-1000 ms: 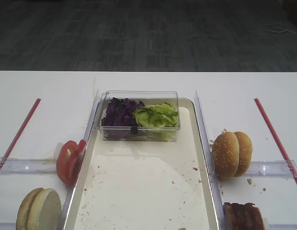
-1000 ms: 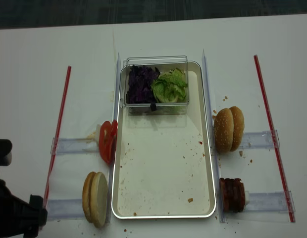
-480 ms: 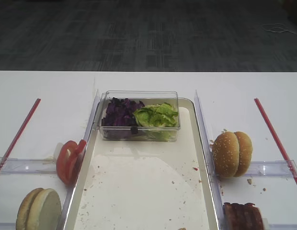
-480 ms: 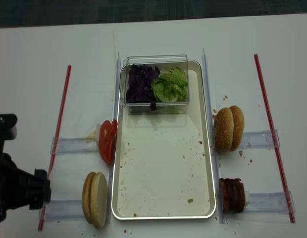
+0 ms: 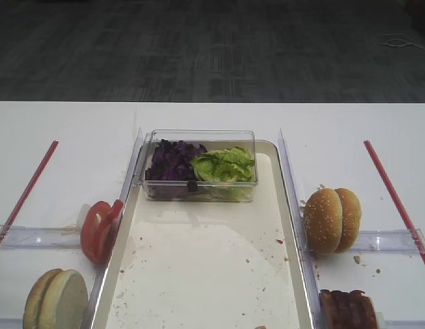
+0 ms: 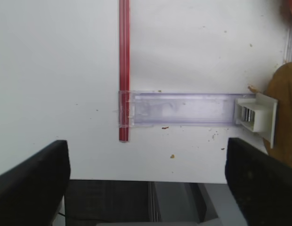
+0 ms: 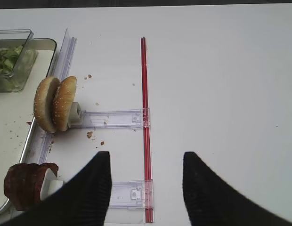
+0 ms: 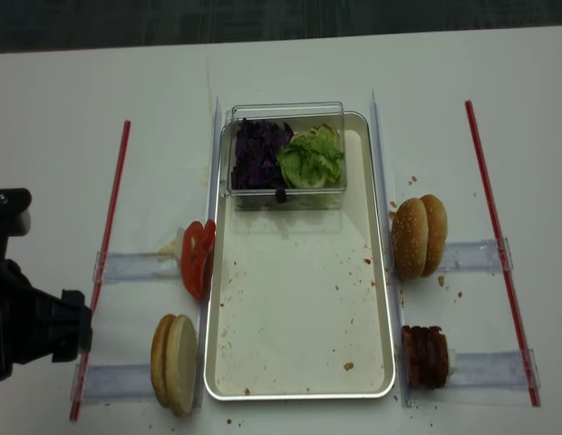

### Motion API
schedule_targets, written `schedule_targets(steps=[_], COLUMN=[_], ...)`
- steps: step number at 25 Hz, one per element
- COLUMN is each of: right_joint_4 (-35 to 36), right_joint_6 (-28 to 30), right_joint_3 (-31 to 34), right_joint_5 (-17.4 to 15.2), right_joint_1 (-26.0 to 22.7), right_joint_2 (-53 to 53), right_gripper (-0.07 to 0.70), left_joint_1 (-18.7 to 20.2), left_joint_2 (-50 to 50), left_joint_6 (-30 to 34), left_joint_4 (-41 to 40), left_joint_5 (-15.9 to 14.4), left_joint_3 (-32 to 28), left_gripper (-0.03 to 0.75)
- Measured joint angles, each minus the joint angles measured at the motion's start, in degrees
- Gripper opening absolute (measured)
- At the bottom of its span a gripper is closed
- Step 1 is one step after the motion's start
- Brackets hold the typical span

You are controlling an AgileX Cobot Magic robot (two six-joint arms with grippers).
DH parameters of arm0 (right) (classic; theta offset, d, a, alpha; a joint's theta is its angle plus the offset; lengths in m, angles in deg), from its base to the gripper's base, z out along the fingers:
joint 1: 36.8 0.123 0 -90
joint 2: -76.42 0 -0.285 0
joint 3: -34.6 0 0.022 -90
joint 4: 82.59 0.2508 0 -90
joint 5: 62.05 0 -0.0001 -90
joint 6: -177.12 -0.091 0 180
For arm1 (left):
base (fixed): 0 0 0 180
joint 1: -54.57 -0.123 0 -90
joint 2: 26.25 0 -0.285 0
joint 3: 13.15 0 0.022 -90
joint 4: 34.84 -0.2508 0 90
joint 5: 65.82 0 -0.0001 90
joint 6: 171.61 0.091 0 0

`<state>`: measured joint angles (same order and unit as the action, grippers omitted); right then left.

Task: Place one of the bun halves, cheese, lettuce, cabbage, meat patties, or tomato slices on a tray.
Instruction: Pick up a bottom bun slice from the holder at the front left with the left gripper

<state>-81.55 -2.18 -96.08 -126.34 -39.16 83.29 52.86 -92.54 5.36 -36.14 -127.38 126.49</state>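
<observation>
Approaching the bun halves (image 8: 175,363) with left gripper (image 6: 146,174) jaws spread wide, right gripper (image 7: 146,188) jaws also spread, needing descent, closure, then transfer to tray (image 8: 299,308).

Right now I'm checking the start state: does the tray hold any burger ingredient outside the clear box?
No. The tray floor shows only crumbs; lettuce and cabbage sit inside the clear box.

The tray (image 8: 299,308) is brushed silver metal with a dull, crumb-flecked floor. A clear glossy plastic box (image 8: 286,154) sits in it (its walls catch reflections). The desk (image 8: 54,136) is smooth matt white. The sesame buns (image 8: 419,236) look rough and seeded; the plain bun halves (image 8: 175,364) look smooth.
</observation>
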Motion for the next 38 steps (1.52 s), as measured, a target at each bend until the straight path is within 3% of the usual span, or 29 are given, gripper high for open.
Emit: schedule_targets(steps=[4, 8, 14, 15, 16, 25, 32, 38], right_joint_4=[0.0, 0.0, 0.0, 0.0, 0.0, 0.0, 0.0, 0.0], right_joint_6=[0.0, 0.0, 0.0, 0.0, 0.0, 0.0, 0.0, 0.0], right_joint_3=[0.0, 0.0, 0.0, 0.0, 0.0, 0.0, 0.0, 0.0], right_joint_5=[0.0, 0.0, 0.0, 0.0, 0.0, 0.0, 0.0, 0.1], right_joint_1=[0.0, 0.0, 0.0, 0.0, 0.0, 0.0, 0.0, 0.0], right_joint_2=[0.0, 0.0, 0.0, 0.0, 0.0, 0.0, 0.0, 0.0], right_gripper=[0.397, 0.397, 0.397, 0.397, 0.397, 0.397, 0.397, 0.397], left_joint_1=[0.1, 3.1, 13.1, 17.2, 17.2, 34.3, 42.4, 46.3], left_joint_2=[0.0, 0.0, 0.0, 0.0, 0.0, 0.0, 0.0, -0.3], left_joint_6=[0.0, -1.4, -9.1, -12.5, -12.5, -28.0, -35.4, -39.8], left_joint_4=[2.1, 3.7, 4.1, 4.1, 4.1, 2.8, 0.8, 0.2], left_joint_5=[-0.4, -0.8, -0.7, -0.1, -0.1, 2.8, 4.7, 7.8], left_joint_3=[0.1, 0.4, 0.5, 0.5, 0.5, 0.5, 0.5, 0.5], left_gripper=[0.64, 0.64, 0.64, 0.64, 0.64, 0.639, 0.639, 0.639])
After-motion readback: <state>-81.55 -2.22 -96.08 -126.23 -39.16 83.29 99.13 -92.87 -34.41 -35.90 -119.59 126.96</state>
